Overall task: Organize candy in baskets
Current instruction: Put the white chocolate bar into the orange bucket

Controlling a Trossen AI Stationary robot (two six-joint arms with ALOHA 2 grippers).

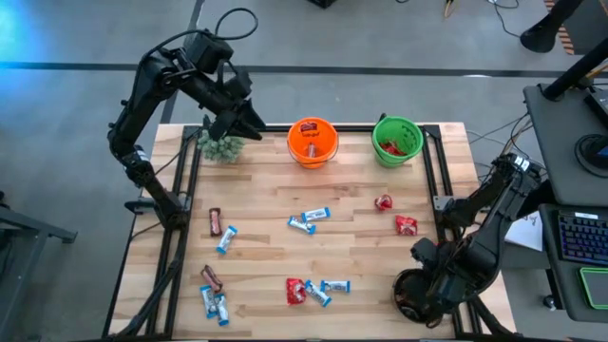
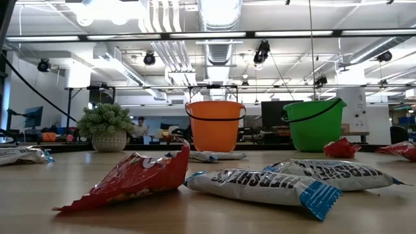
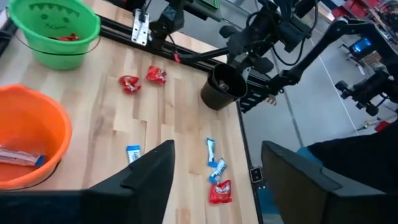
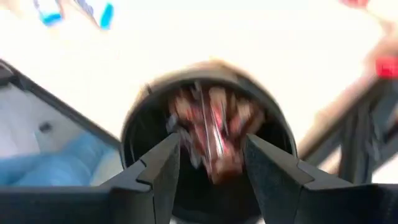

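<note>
Candy (image 2: 130,179) lies nearest us — red and blue-white packets scattered across the table (image 1: 256,199). Our right gripper (image 4: 212,163), fingers apart, hangs over the black bowl (image 4: 140,124); brown bars lie in it below them. Only its wrist view shows that. Farthest, our left gripper (image 3: 217,171) gapes empty beside the orange pail (image 1: 313,142).

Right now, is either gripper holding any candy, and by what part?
Nothing is held. The left gripper hangs open beside the orange pail. The right gripper is open over the black bowl, with brown candies lying in it below its fingers.
</note>
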